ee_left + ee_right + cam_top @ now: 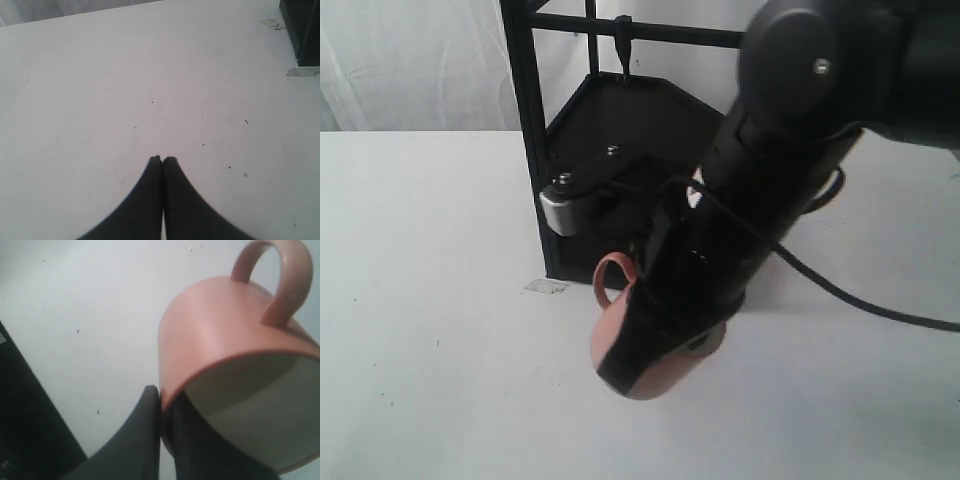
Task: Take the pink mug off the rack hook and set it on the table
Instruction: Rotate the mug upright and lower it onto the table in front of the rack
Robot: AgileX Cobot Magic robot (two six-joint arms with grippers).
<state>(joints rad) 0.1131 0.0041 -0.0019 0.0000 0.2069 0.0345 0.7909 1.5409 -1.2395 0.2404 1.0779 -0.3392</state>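
Right gripper (161, 396) is clamped on the rim wall of the pink mug (215, 330), with one finger outside the wall and one inside the cream interior. Left gripper (162, 160) is closed on nothing and is held over bare tabletop (100, 100).

In the exterior view the mug is seen off the rack hook (623, 45), well above the tabletop at 5 o'clock from the front post of the rack (532, 150). The mug is tilted, with its handle (294, 277) toward 10 o'clock. The mug is not in contact with the tabletop.

Hazards are judged as follows:

1. Rotation in the grip. Only a narrow strip of rim is pinched, so the mug may be swung by its own weight or by a sudden stop.
2. Tipping on release. If the jaws are opened while the base is not flat, the mug is likely to be dropped on its edge and rolled.
3. Hard contact. If the mug is lowered at a tilt, the lower edge may be struck first and the mug levered out of the grip.
4. Collision. The rack stands close at 11 o'clock and may be clipped by the arm during withdrawal.
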